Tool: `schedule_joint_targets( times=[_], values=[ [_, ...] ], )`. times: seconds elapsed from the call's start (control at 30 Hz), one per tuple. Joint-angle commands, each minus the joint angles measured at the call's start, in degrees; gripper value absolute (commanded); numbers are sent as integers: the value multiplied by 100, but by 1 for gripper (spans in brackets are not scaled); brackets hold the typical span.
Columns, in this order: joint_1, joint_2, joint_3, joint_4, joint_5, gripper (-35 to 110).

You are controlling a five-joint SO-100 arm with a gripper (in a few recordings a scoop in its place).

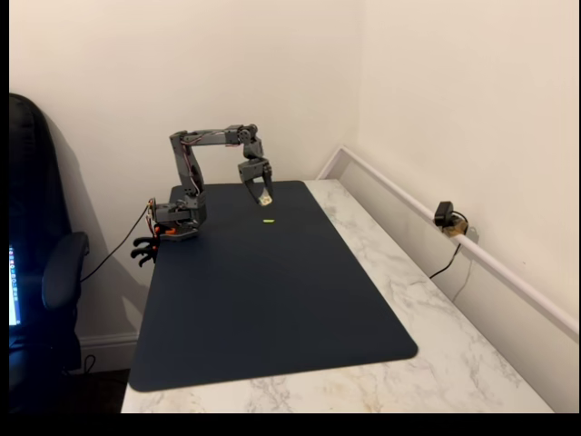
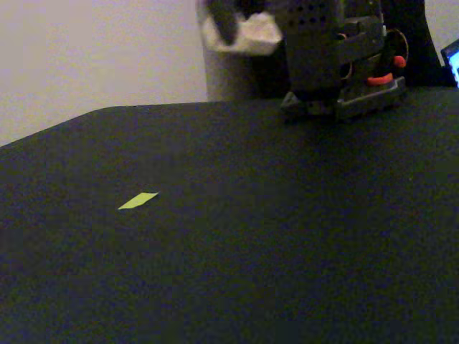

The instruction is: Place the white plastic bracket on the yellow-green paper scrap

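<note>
Wide marble surface (image 1: 472,363) here, with a big dark mat (image 1: 272,300) spread across most of it, and that mat is our landmark. At the mat's far left corner in one fixed view stands the grey arm (image 1: 191,173), base clamped at the surface's edge, upper links reaching out over the mat's far end. In the low fixed view the arm's base (image 2: 344,93) sits at the mat's far edge, orange parts showing on it.

Down to the pincer (image 1: 263,194): it hangs above the far end of the mat, clear of it, fingers pointing down. It is closed around the white plastic bracket (image 1: 265,197), and the low fixed view shows it well, the cream-white bracket (image 2: 247,36) pinched at the pincer (image 2: 229,29) tip, held in the air well above the mat.

And the yellow-green paper scrap (image 1: 269,221) lies flat on the mat, a little nearer the camera than the pincer and almost under it. In the low view the scrap (image 2: 138,201) lies alone on the mat, below and left of the held bracket, not touching it.
</note>
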Motion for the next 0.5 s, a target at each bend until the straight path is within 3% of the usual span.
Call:
schedule_joint_targets(
  times=[0.0, 0.47],
  values=[
    [483, -44, 53, -97, 123, 0],
    [1881, -967, -167, -237, 316, 0]
  ],
)
